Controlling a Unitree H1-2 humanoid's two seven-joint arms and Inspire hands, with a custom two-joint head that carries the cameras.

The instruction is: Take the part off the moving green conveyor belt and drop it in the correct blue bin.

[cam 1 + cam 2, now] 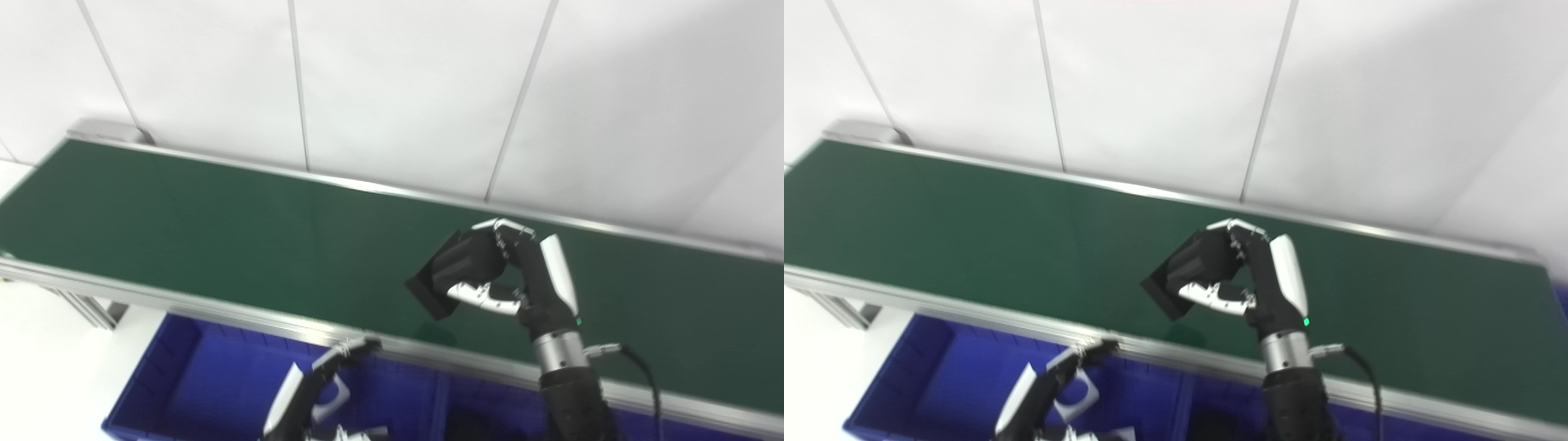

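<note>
The right hand (520, 269) is closed around a dark, matte black blocky part (456, 269), fingers over its top and thumb beneath it. The part is tilted, its lower end pointing down toward the left, and it is held over the long dark green conveyor belt (214, 226), near the belt's near edge and toward its right half. Whether the part's lower corner touches the belt surface cannot be told.

The belt runs inside a silver aluminium frame (184, 303) in front of a white panelled wall (398, 86). Below the frame's near rail sits a blue plastic bin (202, 380).

The left hand (1047, 383) hangs low over this bin, its fingertips close to the near rail, fingers loosely curled and apart, holding nothing. A small white piece (1078, 392) with a round hole lies in the bin just beside it.
</note>
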